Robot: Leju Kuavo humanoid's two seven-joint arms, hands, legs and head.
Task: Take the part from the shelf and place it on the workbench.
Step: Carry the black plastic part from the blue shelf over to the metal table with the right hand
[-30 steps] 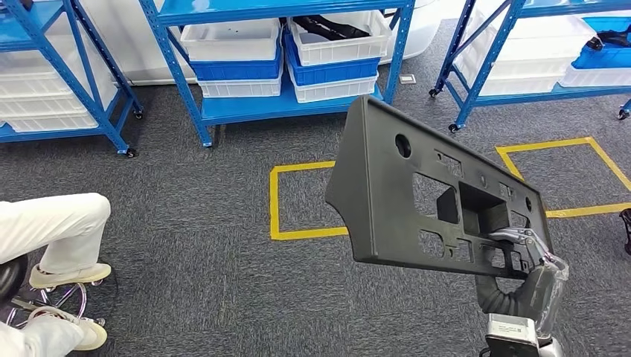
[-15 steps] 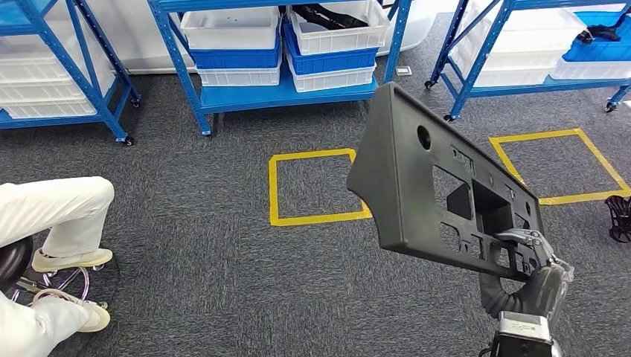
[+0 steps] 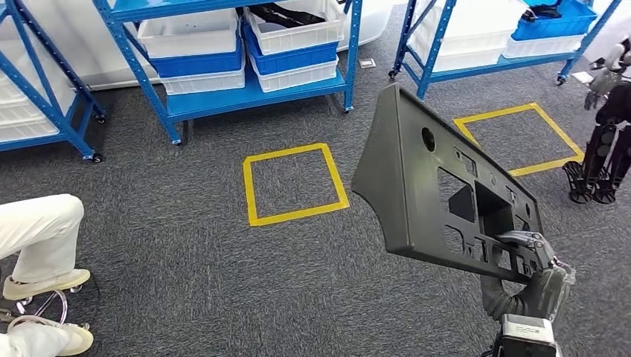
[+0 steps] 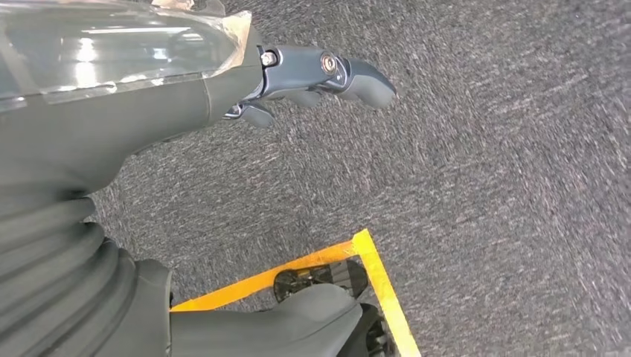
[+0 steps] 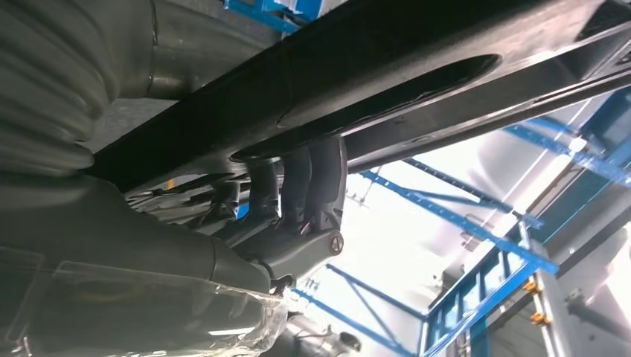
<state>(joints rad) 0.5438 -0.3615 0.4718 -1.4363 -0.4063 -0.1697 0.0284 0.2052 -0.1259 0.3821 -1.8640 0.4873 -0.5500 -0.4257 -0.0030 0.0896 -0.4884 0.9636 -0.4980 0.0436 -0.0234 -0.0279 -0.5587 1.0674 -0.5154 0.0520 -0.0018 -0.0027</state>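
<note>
From the head view, the right hand (image 3: pixel 537 269) is gripping the lower edge of the dark part (image 3: pixel 435 186), fingers hooked through a cutout, holding it tilted in the air above the grey carpet (image 3: pixel 186 260). The whole scene has been sliding left since a moment ago, so the camera is turning; another robot (image 3: pixel 606 134) is now showing at the right. From the left wrist, the left hand (image 4: pixel 312 74) is hanging empty, fingers loosely curled, over yellow tape (image 4: pixel 372 268). From the right wrist, fingers (image 5: pixel 298 186) are wrapping the part's (image 5: pixel 387 67) rim; the thumb is hidden.
</note>
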